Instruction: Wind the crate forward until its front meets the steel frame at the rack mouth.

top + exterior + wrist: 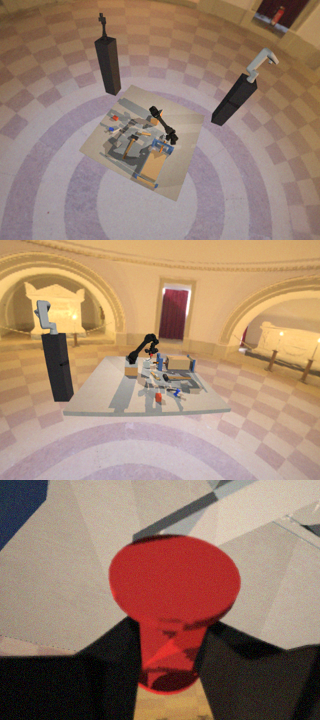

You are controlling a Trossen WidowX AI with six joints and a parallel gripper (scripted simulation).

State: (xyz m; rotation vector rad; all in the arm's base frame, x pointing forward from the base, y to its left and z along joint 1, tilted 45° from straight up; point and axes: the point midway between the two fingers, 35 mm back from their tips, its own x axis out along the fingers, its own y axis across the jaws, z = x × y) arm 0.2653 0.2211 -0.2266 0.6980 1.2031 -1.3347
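- The crate [153, 166] [178, 362], a plain tan box, sits flat near the far right corner of the bench [184, 167] [98, 395] as my exterior view shows it.
- I see a narrow gap between it and the blue mouth frame [169, 149] [159, 364]; the clear panels barely register.
- An orange strap [161, 148] [155, 362] runs through the frame; I can't trace its full length.
- The pale, boxy winch [146, 364] stands left of the frame, toward the far edge. I can't make out its round hole.
- My tool [173, 139] [151, 352] [164, 618] is closed on a glossy red knob [151, 354] [175, 580] with a flared, round top. In the wrist view, it hides whatever lies beneath.
- A dark-headed hammer [128, 148] [178, 377] with a wooden handle lies mid-bench.
- Nearer the near edge are a faceted red block [115, 118] [158, 397] and a blue-knobbed piece [111, 129] [175, 390], its shape blurred.
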